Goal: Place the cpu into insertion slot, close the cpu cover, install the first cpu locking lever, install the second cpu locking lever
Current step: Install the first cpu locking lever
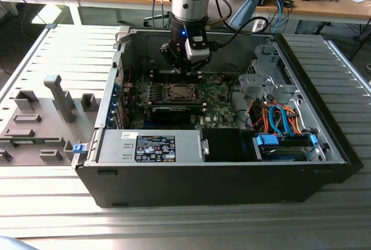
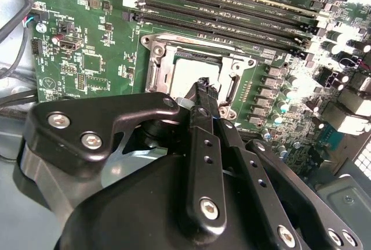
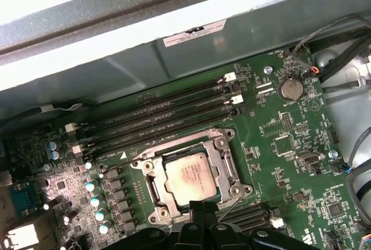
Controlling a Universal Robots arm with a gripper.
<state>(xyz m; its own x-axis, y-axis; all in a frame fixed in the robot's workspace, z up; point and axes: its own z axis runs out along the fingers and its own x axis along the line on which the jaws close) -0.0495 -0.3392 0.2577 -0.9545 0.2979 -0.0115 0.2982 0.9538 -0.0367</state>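
Note:
The cpu lies flat in the insertion slot on the green board, its silver-grey top showing through the window of the cpu cover. The cover lies down flat around the chip in both wrist views. My gripper hangs just above the edge of the socket with its black fingers pressed together and nothing visible between them. In the second wrist view the fingertips overlap the cpu and the cover's frame. A thin wire lever runs beside the fingers; whether it is latched I cannot tell.
Long black memory slots run beside the socket. A black expansion card sits in front of it. The case walls, the power supply and a drive bay with orange and blue cables close it in. A grey fixture stands outside.

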